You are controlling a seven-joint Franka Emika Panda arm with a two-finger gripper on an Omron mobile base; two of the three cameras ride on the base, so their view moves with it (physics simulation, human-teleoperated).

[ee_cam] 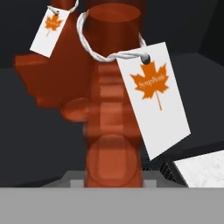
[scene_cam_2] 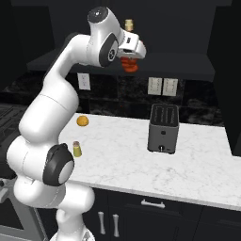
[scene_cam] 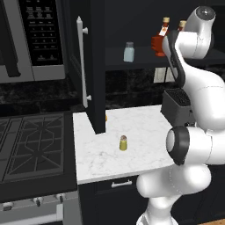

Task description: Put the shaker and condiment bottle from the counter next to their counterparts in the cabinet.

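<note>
My gripper [scene_cam_2: 130, 57] is up at the black cabinet's shelf [scene_cam: 145, 59], shut on a red-orange condiment bottle [ee_cam: 113, 131] with a white maple-leaf tag. In the hand view the matching bottle [ee_cam: 41, 83] stands just behind it to the left; I cannot tell whether they touch. From the left base camera that bottle [scene_cam: 159, 41] shows beside my hand, and the held one's tan cap [scene_cam: 181, 23] peeks past the arm. The pale blue-grey shaker [scene_cam: 128, 52] stands further left on the shelf. Down on the marble counter [scene_cam: 140, 154] the small yellow-olive shaker [scene_cam: 124, 143] stands upright.
The cabinet door [scene_cam: 94, 66] hangs open over the counter's left end, its bar handle [scene_cam: 81, 61] facing the microwave [scene_cam: 35, 39]. A dark toaster [scene_cam_2: 163, 128] stands at the counter's back and an orange [scene_cam_2: 83, 121] lies near the wall. The black stovetop [scene_cam: 33, 145] lies to the left.
</note>
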